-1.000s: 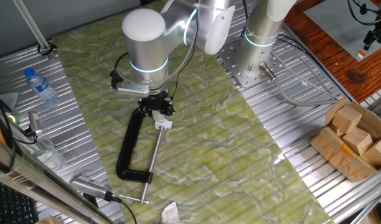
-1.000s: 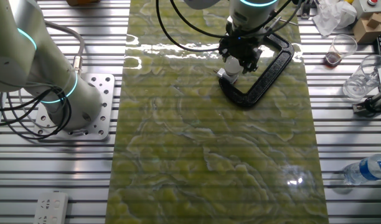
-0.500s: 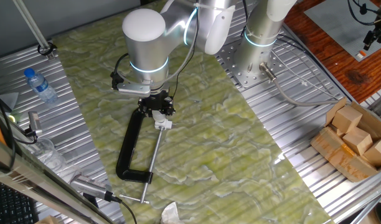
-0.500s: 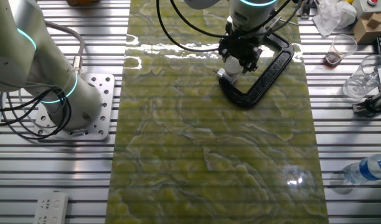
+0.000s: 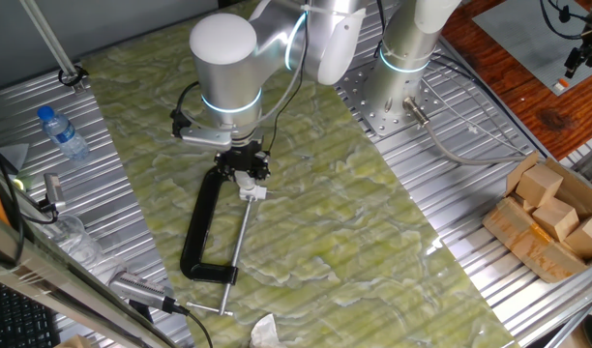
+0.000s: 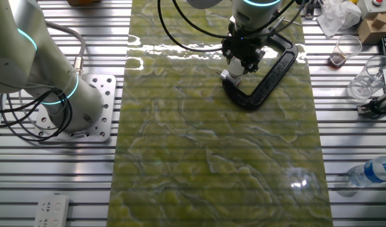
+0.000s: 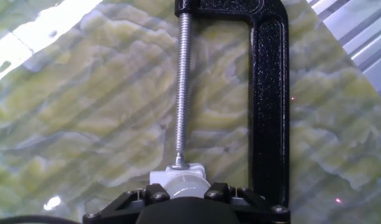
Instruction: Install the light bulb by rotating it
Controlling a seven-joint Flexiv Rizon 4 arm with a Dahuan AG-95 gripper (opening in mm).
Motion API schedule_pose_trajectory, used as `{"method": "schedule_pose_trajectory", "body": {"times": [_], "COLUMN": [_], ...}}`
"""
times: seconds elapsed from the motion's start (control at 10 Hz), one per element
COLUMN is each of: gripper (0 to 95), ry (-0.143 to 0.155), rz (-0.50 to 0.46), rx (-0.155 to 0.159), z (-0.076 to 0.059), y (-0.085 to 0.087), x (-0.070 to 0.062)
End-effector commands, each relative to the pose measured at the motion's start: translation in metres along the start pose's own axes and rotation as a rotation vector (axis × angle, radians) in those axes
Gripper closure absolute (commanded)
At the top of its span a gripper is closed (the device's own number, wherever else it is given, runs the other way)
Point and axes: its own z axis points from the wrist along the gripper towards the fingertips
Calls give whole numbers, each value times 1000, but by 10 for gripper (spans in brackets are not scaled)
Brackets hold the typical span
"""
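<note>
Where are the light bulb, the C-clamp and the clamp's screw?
light bulb (image 7: 183, 185), hand view, its rounded pale top.
C-clamp (image 7: 269, 106), hand view, the long black spine.
screw (image 7: 182, 93), hand view, mid-length of the threaded rod.

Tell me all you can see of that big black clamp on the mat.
The clamp is a black C-shaped frame, looking like painted metal, lying flat on the green mat. A long silvery threaded screw runs through one end, with a thin crossbar handle outside. The screw's tip meets a small white block at the other end, where the gripper's fingers are around the bulb.
</note>
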Motion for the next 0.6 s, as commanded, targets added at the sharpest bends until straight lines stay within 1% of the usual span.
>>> {"method": "schedule_pose_trajectory", "body": {"times": [0.1,0.3,0.5,0.6], "gripper": [950,950,950,950], "ry": [18,28,25,25], "rz": [76,190,397,435], "rx": [17,11,6,8], "z": [1,1,1,1], "y": [-1,-1,-1,-1], "x": [0,0,0,0]}}
